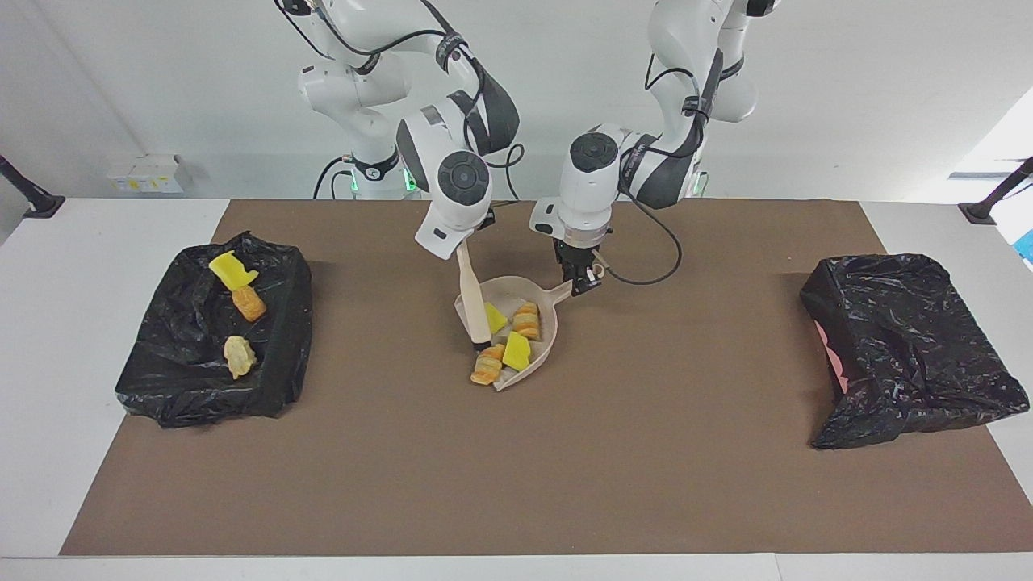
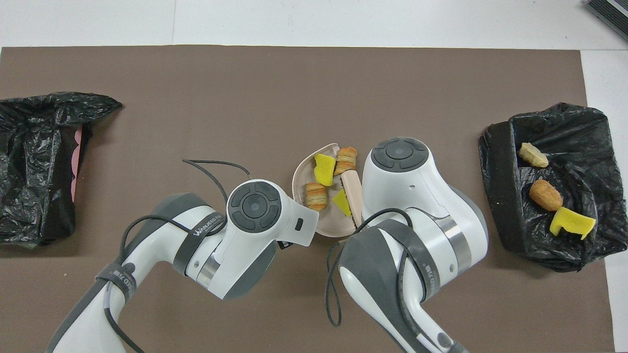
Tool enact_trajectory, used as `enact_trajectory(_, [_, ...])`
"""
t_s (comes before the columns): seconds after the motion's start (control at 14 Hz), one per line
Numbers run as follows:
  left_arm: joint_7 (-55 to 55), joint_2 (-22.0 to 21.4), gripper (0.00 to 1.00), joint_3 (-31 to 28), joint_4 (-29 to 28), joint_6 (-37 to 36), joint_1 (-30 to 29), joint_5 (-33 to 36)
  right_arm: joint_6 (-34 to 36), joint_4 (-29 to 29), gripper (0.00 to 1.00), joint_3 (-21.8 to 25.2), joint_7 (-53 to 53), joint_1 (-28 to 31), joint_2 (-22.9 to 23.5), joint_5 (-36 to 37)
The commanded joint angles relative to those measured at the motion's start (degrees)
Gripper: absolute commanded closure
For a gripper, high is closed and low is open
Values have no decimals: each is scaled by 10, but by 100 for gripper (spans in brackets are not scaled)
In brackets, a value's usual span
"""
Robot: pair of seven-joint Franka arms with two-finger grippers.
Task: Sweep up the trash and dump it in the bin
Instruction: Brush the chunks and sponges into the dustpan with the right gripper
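Note:
My left gripper [image 1: 583, 278] is shut on the handle of the beige dustpan [image 1: 545, 343] [image 2: 300, 172], which rests on the brown mat. My right gripper [image 1: 462, 247] is shut on the brush [image 1: 473, 300] [image 2: 352, 189]. The brush's dark bristles stand in the pan's mouth. In the pan lie trash pieces: two yellow chunks [image 1: 516, 351] [image 2: 324, 169] and a bread-like piece [image 1: 527, 320] [image 2: 316, 194]. Another bread-like piece [image 1: 487, 365] [image 2: 346, 158] sits at the pan's open lip. The black-bagged bin [image 1: 290, 323] [image 2: 498, 196] at the right arm's end holds three more lumps.
A second black bag [image 1: 912, 347] [image 2: 34, 166] with a pink patch lies at the left arm's end of the mat. Both arms hang close together over the dustpan. A cable loops beside the left wrist.

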State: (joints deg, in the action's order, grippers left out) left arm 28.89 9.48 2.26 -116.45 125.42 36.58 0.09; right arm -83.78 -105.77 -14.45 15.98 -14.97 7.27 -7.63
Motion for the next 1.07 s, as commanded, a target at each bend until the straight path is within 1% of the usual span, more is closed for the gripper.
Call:
enact_trajectory(0.0, [19,-10,100,-5,-19,22,2,-6,9,8,100,-1,12,4,-14,2])
enact_trajectory(0.07, [20,-10,100,-5,-19,23,2,-6,0,10,100,2,12,4,-10,8])
enact_trajectory(0.21, [45,-10,100,-5,-19,29,-11,-6,-57,4,100,2,5,17,-5,40])
enact_trajectory(0.29, [57,-6,100,-5,-19,33,-14,-9,-74,6,100,2,-5,26,5,56])
enact_trajectory(0.43, [73,-6,100,-5,-23,37,-17,-16,-105,13,100,0,-44,29,23,124])
enact_trajectory(0.57, [80,-6,100,-5,-24,40,-18,-20,-133,24,100,2,-73,44,48,144])
enact_trajectory(0.71, [97,-5,100,-5,-27,53,-29,-21,-132,42,100,1,-91,43,81,171])
enact_trajectory(0.86, [129,-6,100,-5,-36,65,-34,-52,-133,51,100,1,-91,36,112,172])
enact_trajectory(1.0, [134,-7,100,-5,-40,66,-39,-55,-116,58,100,-2,-86,30,111,165])
